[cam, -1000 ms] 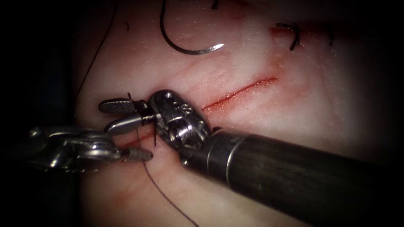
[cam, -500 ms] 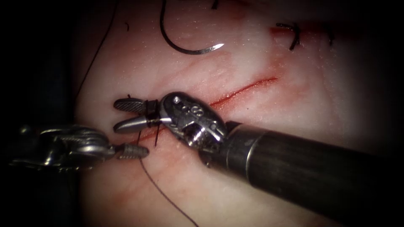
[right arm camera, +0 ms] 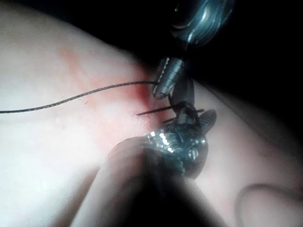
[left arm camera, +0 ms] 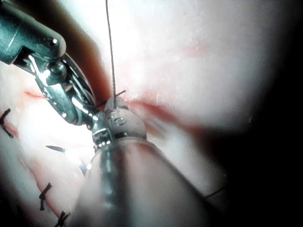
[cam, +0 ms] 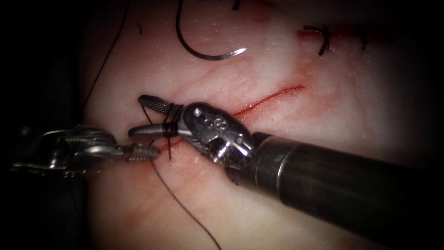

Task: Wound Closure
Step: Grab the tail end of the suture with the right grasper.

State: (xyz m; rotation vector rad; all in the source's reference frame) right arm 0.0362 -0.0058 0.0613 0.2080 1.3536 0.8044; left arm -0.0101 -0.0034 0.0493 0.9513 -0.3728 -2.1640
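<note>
Right tool [cam: 147,115] sits over the left end of the cut [cam: 270,98], jaws apart and gripping nothing, with thread [cam: 185,208] wound around them near the hinge. Left tool [cam: 143,152] has its jaws clamped on the thread just below. Needle [cam: 203,53] lies free on the tissue [cam: 323,120] above the cut, not in it.

Right claw [cam: 147,116] shiny metal, ridged jaws; shaft [cam: 333,185] matt dark; tissue [cam: 286,60] moist, glossy; needle [cam: 203,51] polished steel.
</note>
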